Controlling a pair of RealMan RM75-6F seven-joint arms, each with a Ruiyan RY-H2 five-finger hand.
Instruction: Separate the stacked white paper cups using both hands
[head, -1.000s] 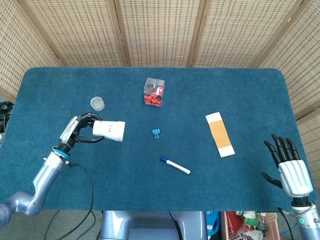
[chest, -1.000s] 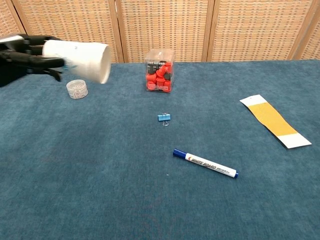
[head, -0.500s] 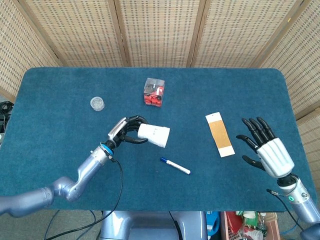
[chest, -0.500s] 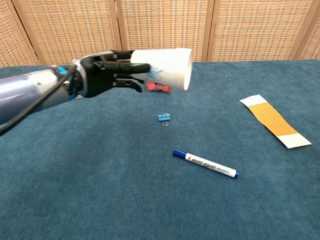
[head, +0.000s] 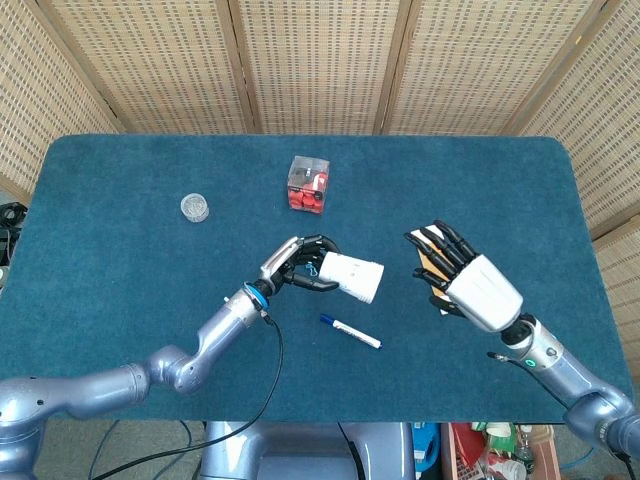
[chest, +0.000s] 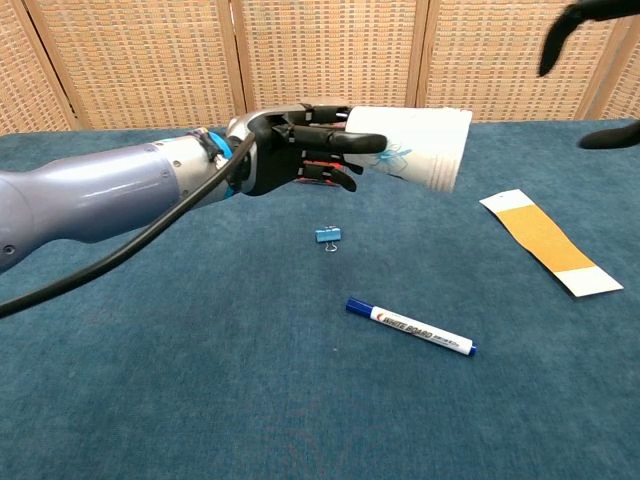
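Your left hand (head: 298, 264) grips the stacked white paper cups (head: 351, 277) at their base end, dark fingers (chest: 330, 140) wrapped around the narrow end. The stack lies on its side in the air above the blue-carpeted counter (head: 120, 260), its open mouth pointing away from the left hand toward your right hand (head: 468, 284). That right hand is spread wide, palm facing the cups' mouth, holding nothing, near the rim but apart from it. In the chest view only its dark fingertips (chest: 590, 18) show at the upper right edge.

Below the left hand's fingers lie a small blue binder clip (chest: 328, 236) and a white board marker with a blue cap (chest: 410, 327). Under the right hand lies a white paper strip with an orange patch (chest: 546, 242).
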